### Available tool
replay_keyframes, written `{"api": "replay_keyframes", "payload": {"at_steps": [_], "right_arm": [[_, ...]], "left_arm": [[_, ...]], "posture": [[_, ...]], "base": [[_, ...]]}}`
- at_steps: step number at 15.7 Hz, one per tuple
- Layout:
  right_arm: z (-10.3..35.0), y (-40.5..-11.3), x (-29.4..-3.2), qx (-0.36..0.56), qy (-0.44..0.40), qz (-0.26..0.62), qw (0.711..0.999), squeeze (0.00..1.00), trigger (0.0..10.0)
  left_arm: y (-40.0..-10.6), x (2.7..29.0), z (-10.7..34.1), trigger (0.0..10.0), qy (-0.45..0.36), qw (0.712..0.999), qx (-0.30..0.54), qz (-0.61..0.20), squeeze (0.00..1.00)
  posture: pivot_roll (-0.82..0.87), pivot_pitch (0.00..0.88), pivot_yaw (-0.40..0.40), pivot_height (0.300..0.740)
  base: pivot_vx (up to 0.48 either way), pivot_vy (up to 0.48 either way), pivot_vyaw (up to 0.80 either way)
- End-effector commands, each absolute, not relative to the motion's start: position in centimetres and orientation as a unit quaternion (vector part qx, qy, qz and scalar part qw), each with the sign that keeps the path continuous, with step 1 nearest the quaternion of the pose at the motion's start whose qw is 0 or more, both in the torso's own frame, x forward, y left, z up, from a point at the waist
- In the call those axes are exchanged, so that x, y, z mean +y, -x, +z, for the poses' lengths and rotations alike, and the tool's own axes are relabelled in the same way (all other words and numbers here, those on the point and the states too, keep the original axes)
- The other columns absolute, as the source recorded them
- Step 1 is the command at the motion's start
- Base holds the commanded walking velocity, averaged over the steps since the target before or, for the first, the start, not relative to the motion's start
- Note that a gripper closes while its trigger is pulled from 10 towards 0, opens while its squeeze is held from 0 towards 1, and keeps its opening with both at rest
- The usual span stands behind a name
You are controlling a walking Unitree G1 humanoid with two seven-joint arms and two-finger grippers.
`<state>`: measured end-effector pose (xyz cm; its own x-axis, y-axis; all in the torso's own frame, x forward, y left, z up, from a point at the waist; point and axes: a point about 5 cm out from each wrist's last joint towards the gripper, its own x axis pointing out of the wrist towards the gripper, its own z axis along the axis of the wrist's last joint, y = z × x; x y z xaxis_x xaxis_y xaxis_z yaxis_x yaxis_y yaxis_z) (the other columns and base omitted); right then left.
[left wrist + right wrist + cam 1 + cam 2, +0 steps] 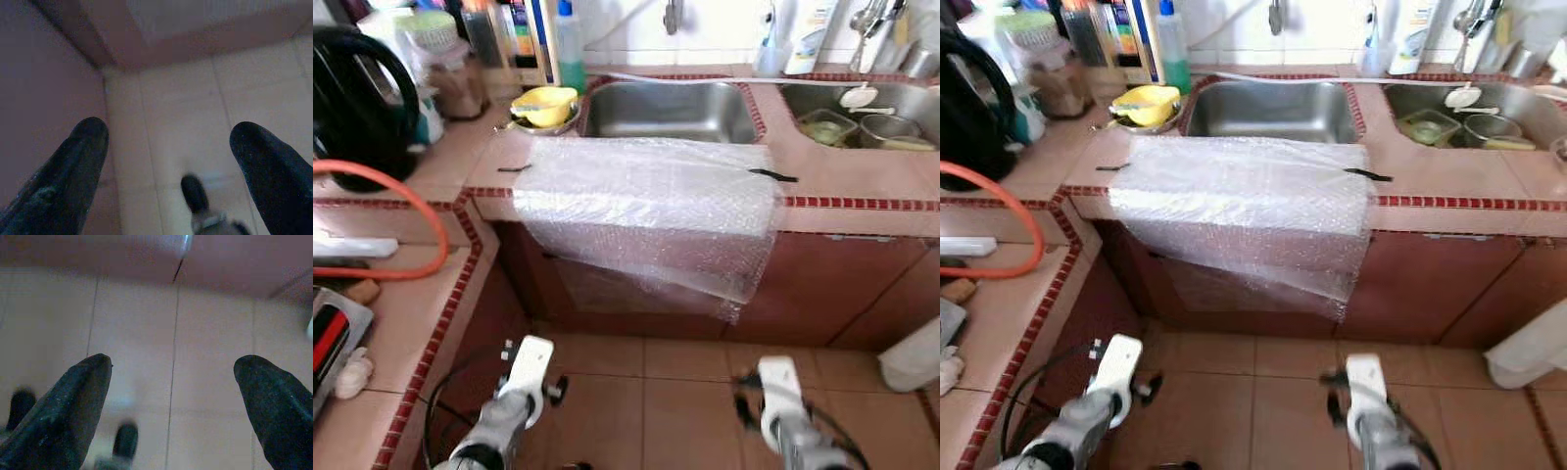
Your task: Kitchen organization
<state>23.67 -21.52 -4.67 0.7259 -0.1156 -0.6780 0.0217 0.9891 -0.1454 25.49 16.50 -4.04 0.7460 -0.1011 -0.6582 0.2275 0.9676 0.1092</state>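
A sheet of bubble wrap (pixel 646 211) is taped over the front edge of the tiled counter (pixel 862 191) and hangs down over the cabinet below the left sink (pixel 666 110). A yellow bowl (pixel 546 105) sits beside that sink. The right sink (pixel 862 113) holds containers and a glass bowl. Both arms hang low over the tiled floor, the left arm (pixel 521 382) and the right arm (pixel 783 397). My left gripper (pixel 168 132) is open above the floor near the cabinet corner. My right gripper (pixel 172 364) is open too, holding nothing.
A black kettle (pixel 357 98) and an orange hose (pixel 406 186) stand on the left counter, with jars and bottles (pixel 499 39) at the back. A white bag (pixel 913 357) rests on the floor at the right. The counter wraps round on my left side.
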Motion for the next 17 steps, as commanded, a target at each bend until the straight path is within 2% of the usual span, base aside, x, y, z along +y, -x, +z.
{"api": "replay_keyframes", "payload": {"at_steps": [1,4,5,8,12,15,17], "right_arm": [[-3.3,-24.9,-21.8,0.317,0.064,-0.034,0.946,0.0,10.0],[-0.2,-26.1,-21.5,0.217,0.053,-0.004,0.975,0.0,10.0],[2.3,-26.1,-21.2,0.167,0.049,0.015,0.985,0.0,10.0],[8.2,-25.8,-19.8,0.057,0.099,0.072,0.991,0.0,10.0],[12.9,-26.2,-19.3,-0.006,0.1,0.053,0.994,0.0,10.0],[13.8,-27.7,-19.5,-0.014,0.047,-0.015,0.999,0.0,10.0],[15.5,-28.5,-18.3,-0.041,0.053,-0.017,0.998,0.0,10.0]], "left_arm": [[-27.0,16.7,-2.4,10.0,-0.063,0.951,0.289,-0.093,0.0],[-27.5,16.6,0.3,10.0,-0.011,0.975,0.19,-0.118,0.0],[-27.2,16.5,2.9,10.0,-0.01,0.984,0.126,-0.128,0.0],[-24.7,17.1,7.5,10.0,-0.035,0.991,0.047,-0.124,0.0],[-22.3,17.1,9.8,10.0,-0.078,0.992,0.01,-0.101,0.0],[-24.1,17.1,10.2,10.0,-0.051,0.997,0.009,-0.053,0.0],[-25.6,15.6,11.8,10.0,-0.03,0.996,-0.015,-0.082,0.0]], "posture": [[0.0,0.076,0.03,0.74],[-0.01,0.085,0.024,0.74],[0.0,0.095,0.02,0.74],[0.02,0.092,0.022,0.74],[0.04,0.066,0.018,0.74],[0.02,0.055,0.018,0.74],[0.02,0.05,0.028,0.74]], "base": [[0.0,0.0,0.0],[0.0,0.0,0.0],[0.0,0.0,0.0],[0.0,0.0,0.0],[0.0,0.0,0.0],[0.0,0.0,0.0],[0.0,0.0,0.0]]}}
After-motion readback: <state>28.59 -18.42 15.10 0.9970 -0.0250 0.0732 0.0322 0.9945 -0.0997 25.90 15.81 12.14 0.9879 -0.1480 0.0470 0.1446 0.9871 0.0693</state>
